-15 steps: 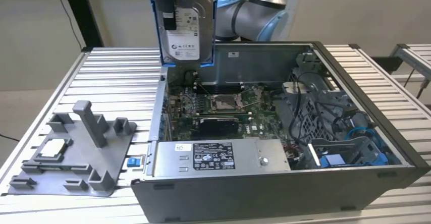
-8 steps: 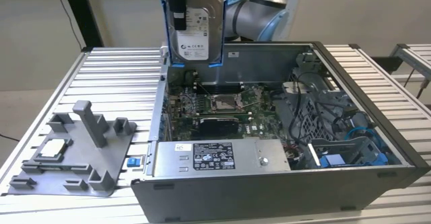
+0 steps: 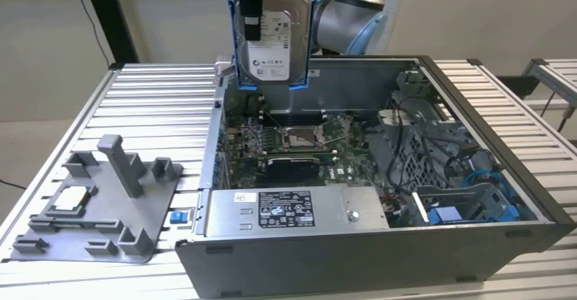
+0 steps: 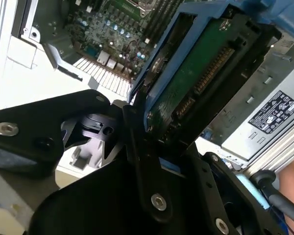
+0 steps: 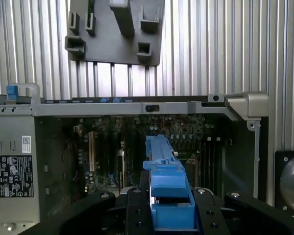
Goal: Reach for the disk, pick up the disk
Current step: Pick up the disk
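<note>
The disk, flat grey metal in blue plastic rails, is held upright above the case. It is pinched by the gripper.

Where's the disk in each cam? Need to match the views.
Exterior view: disk upright in the air, label facing camera, above the case.
Second wrist view: disk close up, green circuit-board side showing.
First wrist view: disk edge-on, blue rail toward camera, over the motherboard.
Shared landmark: the labelled power supply.
</note>
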Controlling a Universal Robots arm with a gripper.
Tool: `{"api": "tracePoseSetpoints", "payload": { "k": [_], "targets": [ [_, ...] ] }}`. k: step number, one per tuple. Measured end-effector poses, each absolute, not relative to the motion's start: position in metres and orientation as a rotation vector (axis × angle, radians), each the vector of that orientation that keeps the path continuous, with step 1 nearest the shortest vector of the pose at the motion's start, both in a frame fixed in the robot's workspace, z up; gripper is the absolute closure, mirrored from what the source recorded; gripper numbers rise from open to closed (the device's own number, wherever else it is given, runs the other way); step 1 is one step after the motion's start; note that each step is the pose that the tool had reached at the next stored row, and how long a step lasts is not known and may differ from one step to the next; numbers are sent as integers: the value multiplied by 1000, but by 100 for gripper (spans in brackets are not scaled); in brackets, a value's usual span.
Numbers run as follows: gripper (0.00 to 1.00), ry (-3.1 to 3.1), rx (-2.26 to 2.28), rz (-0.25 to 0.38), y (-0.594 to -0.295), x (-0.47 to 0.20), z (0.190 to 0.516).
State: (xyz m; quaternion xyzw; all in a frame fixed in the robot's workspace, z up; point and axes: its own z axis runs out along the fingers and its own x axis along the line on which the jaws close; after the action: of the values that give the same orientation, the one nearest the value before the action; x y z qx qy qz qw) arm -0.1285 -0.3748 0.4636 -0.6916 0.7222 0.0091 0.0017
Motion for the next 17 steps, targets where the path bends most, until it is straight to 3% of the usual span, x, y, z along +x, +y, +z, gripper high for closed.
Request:
{"api": "tracePoseSetpoints", "payload": {
  "k": [17],
  "targets": [
    [100, 2262, -2175, 29, -376, -98, 464]
  ]
}}
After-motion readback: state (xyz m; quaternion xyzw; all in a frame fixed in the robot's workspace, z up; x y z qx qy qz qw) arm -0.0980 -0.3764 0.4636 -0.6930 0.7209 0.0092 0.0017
